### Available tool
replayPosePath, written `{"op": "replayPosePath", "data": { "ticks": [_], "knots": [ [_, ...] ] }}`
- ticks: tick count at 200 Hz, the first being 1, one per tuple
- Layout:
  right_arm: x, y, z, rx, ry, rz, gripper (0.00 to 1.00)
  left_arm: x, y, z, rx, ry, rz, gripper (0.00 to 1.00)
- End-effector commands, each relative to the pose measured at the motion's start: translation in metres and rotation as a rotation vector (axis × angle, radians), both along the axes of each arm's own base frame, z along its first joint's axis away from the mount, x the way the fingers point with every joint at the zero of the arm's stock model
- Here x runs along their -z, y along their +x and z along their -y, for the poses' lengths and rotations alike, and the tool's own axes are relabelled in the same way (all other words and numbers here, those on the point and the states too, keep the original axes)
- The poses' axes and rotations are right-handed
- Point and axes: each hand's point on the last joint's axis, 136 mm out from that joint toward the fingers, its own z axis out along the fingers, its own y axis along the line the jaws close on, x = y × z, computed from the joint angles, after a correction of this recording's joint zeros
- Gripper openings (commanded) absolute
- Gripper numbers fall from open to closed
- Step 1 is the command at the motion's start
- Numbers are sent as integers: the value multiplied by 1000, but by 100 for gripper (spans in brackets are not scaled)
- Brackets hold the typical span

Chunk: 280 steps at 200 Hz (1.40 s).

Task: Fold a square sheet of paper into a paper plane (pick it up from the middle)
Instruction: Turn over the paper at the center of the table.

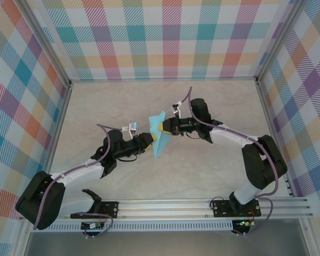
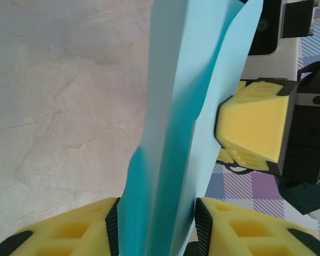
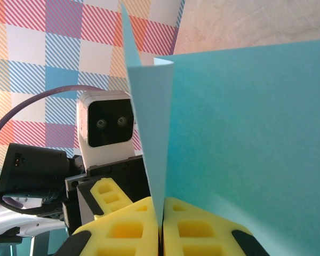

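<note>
The square sheet of paper (image 1: pixel 159 136), light blue and folded into a pointed V shape, hangs in the air above the table's middle. My right gripper (image 1: pixel 163 127) is shut on its fold; in the right wrist view the yellow pads (image 3: pixel 161 226) pinch the paper's (image 3: pixel 245 117) crease. My left gripper (image 1: pixel 149 142) comes in from the left. Its jaws (image 2: pixel 156 229) stand partly apart around the paper's (image 2: pixel 181 133) loose folded layers, which reach both ribbed pads without being pressed flat. The right gripper's yellow finger (image 2: pixel 253 128) shows behind the sheet.
The pale marbled tabletop (image 1: pixel 202 170) lies below both arms. Plaid walls (image 1: pixel 165 37) enclose the back and sides. A metal rail (image 1: pixel 202 205) with the arm bases runs along the near edge. The left wrist's white camera housing (image 3: pixel 108 125) sits close behind the sheet.
</note>
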Motion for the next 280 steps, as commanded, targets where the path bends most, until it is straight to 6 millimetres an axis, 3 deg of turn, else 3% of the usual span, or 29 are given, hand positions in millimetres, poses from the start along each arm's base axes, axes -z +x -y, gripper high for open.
{"op": "replayPosePath", "data": {
  "ticks": [1,96,154,176,191,231,280],
  "knots": [
    [-13,7,-3,-1,26,33,8,-20,3,-4,-9,-33,101,42],
    [-8,11,-5,8,31,-26,9,-21,2,-12,-43,-10,147,38],
    [-6,9,-5,5,31,-41,13,-20,6,-15,-76,7,151,17],
    [-3,10,-3,18,17,-42,17,-20,7,-16,-83,16,150,9],
    [-1,10,1,38,-9,-36,26,-18,8,-18,-90,34,148,7],
    [22,18,35,216,-237,22,52,-3,8,-38,-132,269,123,5],
    [60,20,100,449,-563,88,75,24,0,-101,-224,830,19,5]
  ]
}}
